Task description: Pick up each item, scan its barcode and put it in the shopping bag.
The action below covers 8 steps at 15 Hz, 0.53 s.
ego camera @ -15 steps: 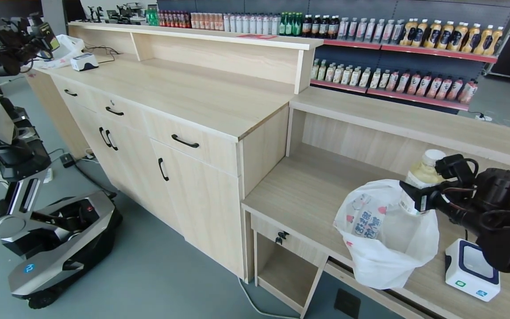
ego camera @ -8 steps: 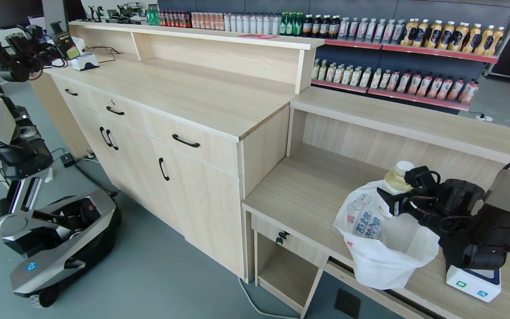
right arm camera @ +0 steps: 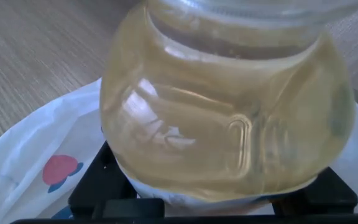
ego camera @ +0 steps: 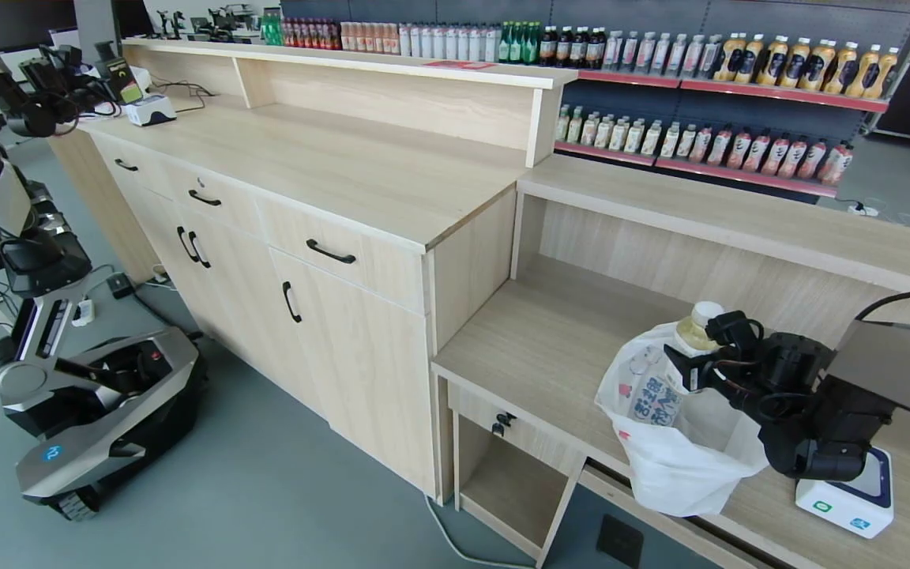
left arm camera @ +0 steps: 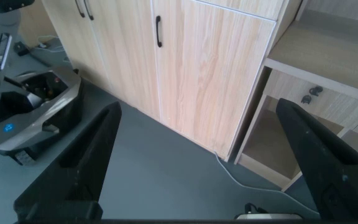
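Note:
A clear bottle of pale yellow drink (ego camera: 693, 332) with a white cap is upright in my right gripper (ego camera: 692, 365), which is shut on its body. The bottle's lower part sits in the mouth of the white plastic shopping bag (ego camera: 672, 450) on the low counter. In the right wrist view the bottle (right arm camera: 222, 124) is close up, with the bag (right arm camera: 30, 162) below it. A white barcode scanner (ego camera: 846, 494) stands to the right of the bag, partly hidden by my arm. My left gripper (left arm camera: 197, 106) is open with nothing in it, above the grey floor and facing the cabinet (left arm camera: 216, 56).
A taller wooden counter (ego camera: 329, 166) with drawers stands left of the low counter. Behind are shelves of bottles (ego camera: 700, 95). Another robot (ego camera: 84, 411) stands on the floor at the left, beside a second scanner (ego camera: 151, 109).
My right gripper has carried the bottle left and down, from above the bag's right rim into its mouth. The other robot's arm at the far left has shifted.

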{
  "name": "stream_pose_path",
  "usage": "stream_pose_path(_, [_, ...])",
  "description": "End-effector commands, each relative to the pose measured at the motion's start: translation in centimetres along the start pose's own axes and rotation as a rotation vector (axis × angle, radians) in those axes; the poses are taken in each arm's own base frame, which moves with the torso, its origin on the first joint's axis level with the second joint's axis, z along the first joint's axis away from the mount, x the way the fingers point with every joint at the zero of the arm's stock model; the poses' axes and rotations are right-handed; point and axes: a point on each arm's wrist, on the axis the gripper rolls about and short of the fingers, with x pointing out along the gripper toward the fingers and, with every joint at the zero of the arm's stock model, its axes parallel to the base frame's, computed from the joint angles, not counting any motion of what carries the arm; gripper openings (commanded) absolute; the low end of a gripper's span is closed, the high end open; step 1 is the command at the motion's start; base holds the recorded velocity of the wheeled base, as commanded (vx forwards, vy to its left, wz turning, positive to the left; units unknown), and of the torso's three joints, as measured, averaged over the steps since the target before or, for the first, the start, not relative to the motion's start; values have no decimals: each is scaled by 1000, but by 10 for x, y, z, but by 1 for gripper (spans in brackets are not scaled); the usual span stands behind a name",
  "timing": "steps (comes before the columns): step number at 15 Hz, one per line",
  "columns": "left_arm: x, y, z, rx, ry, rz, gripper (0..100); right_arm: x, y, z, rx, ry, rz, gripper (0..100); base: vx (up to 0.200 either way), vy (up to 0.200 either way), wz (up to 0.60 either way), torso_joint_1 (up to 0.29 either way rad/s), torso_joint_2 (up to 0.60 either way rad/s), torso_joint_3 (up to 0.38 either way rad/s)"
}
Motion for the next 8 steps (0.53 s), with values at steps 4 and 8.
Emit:
stream_pose_path(4, [0, 0, 0, 0, -1, 1, 100, 6, 3, -17, 6, 22, 7, 0, 0, 0, 0, 0, 0, 0])
stream_pose_path(8, [0, 0, 0, 0, -1, 1, 100, 9, 4, -20, 4, 21, 8, 0, 0, 0, 0, 0, 0, 0])
